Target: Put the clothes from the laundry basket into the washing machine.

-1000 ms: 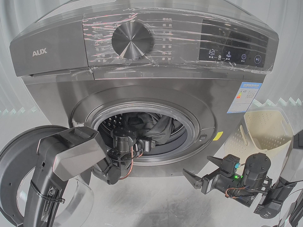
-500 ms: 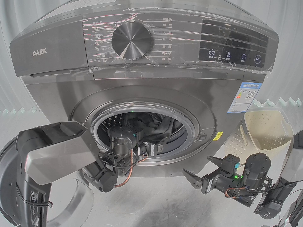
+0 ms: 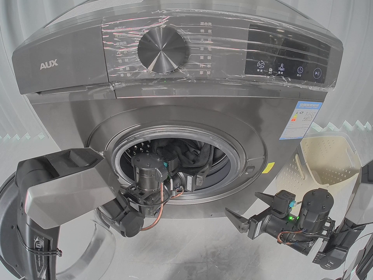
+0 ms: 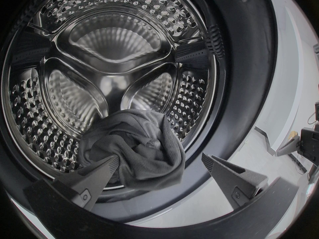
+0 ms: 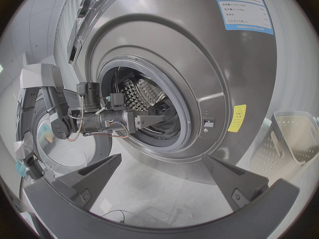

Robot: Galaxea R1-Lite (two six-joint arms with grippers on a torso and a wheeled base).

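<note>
From the head view, the grey front-loading washing machine (image 3: 186,109) stands with its round door (image 3: 6,222) swung open to the robot's left. The left gripper (image 3: 196,174) sits at the lower rim of the opening, pointing toward the robot's right, with its jaws apart. A dark garment (image 3: 190,152) is heaped inside the opening just behind it. The right gripper (image 3: 243,203) hangs low over the floor (image 3: 186,249) in front of the machine, well apart from the opening, its jaws spread wide with nothing between them. A cream perforated laundry basket (image 3: 330,156) stands just beside the machine on the robot's right, its inside turned toward the camera (no clothes can be made out in the part that shows).

In the left wrist view, the left gripper (image 4: 159,158) faces into the steel drum (image 4: 113,50). The dark garment (image 4: 139,146) lies bunched at the front lower edge of the drum, resting over the dark door seal (image 4: 246,67). One fingertip (image 4: 111,161) touches the cloth, the other stands clear of it, so the jaws are apart and not clamped on it.

In the right wrist view, the right gripper (image 5: 160,156) has its jaws apart above the floor (image 5: 149,190). Beyond it the left gripper (image 5: 156,119) reaches to the machine's opening, with the dark garment (image 5: 167,117) just behind its tips, and the laundry basket (image 5: 292,133) sits beside the machine.
</note>
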